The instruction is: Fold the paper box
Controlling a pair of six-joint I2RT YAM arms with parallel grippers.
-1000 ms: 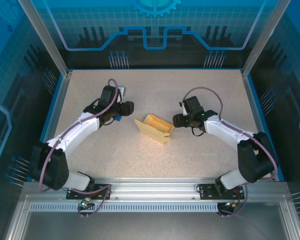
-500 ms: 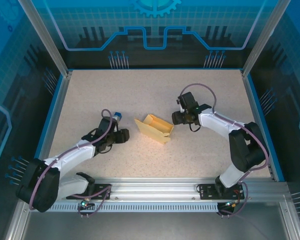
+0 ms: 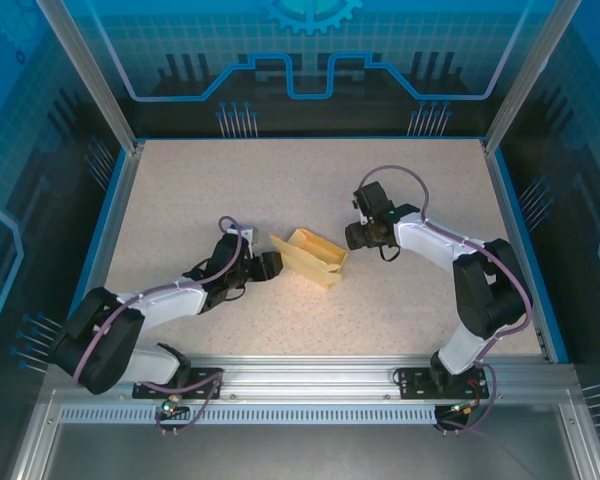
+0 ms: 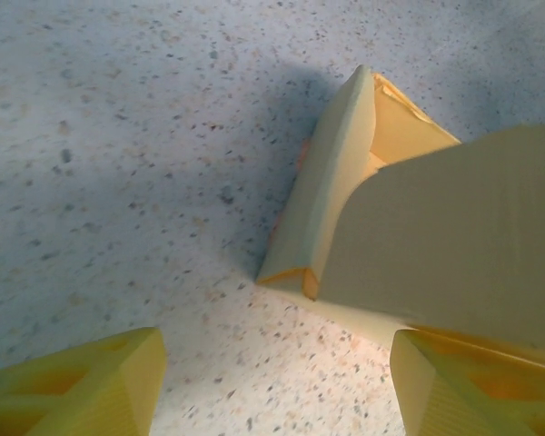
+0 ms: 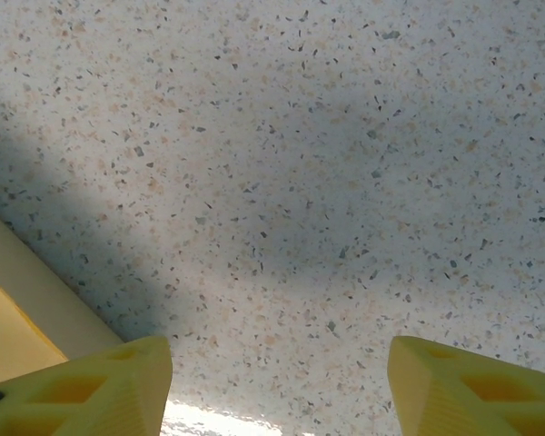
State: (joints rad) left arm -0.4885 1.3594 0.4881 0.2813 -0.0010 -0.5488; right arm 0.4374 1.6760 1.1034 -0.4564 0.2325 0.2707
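The paper box (image 3: pixel 308 257) is pale yellow card, partly folded with its walls up, lying mid-table. My left gripper (image 3: pixel 272 265) sits low at its left end, open. In the left wrist view the box (image 4: pixel 418 227) rises close ahead on the right. Bare table lies between the yellow fingertips (image 4: pixel 82 391), and the right fingertip touches or nearly touches the box's lower edge; that gripper (image 4: pixel 277 386) holds nothing. My right gripper (image 3: pixel 354 238) hovers just right of the box, open. In the right wrist view this gripper (image 5: pixel 280 386) spans bare tabletop, with the box (image 5: pixel 14 318) at the lower left corner.
The speckled tabletop (image 3: pixel 310 180) is bounded by a blue rim and aluminium posts, with transparent blue panels behind. An aluminium rail (image 3: pixel 310 375) carrying both arm bases runs along the near edge.
My left arm has swung down from the back left toward the near side, then right, up to the box's left end. The right gripper has hardly shifted. The box has not moved.
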